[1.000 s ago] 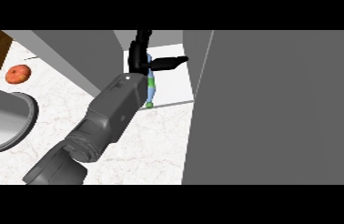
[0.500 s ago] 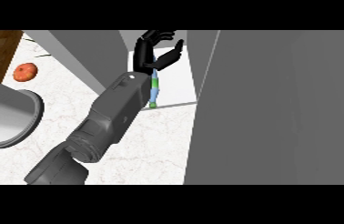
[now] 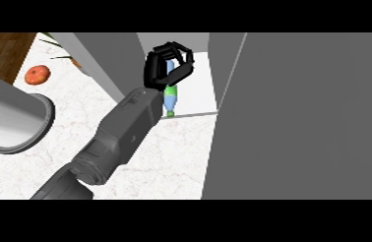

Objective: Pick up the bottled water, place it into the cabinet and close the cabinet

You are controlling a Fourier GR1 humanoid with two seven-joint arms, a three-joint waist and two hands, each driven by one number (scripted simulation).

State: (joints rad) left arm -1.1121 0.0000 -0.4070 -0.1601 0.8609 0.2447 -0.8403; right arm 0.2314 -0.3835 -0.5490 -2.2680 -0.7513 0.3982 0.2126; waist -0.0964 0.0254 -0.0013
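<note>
Hand: one black hand (image 3: 166, 65) shows in the head view, at the end of a grey forearm that rises from the lower left edge. From this view alone one cannot tell whether it is the robot's left or right.
Fingers: curled inward into a loop above the bottle's top. Whether they pinch the bottle or only arch over it cannot be told from here.
Forearm: the grey forearm (image 3: 120, 133) runs diagonally up to the cabinet opening and covers part of the bottle's lower side.
Bottled water: the bottled water (image 3: 170, 97) is a pale blue bottle with a green band. It lies just under the hand, on the white floor inside the cabinet, near the front edge. Its upper end sits within the loop of the fingers.
Cabinet: the cabinet (image 3: 196, 83) stands open, its white floor showing between grey walls.
Cabinet door: a large grey panel (image 3: 298, 118) fills the view's right side, just beside the opening.
Desk: the white marbled desk (image 3: 174, 157) lies below the cabinet.
Orange fruit: a round orange fruit (image 3: 37, 75) sits on the desk at the far left, well apart from the hand.
Grey vessel: a round grey vessel (image 3: 22, 123) is cut by the left edge.
</note>
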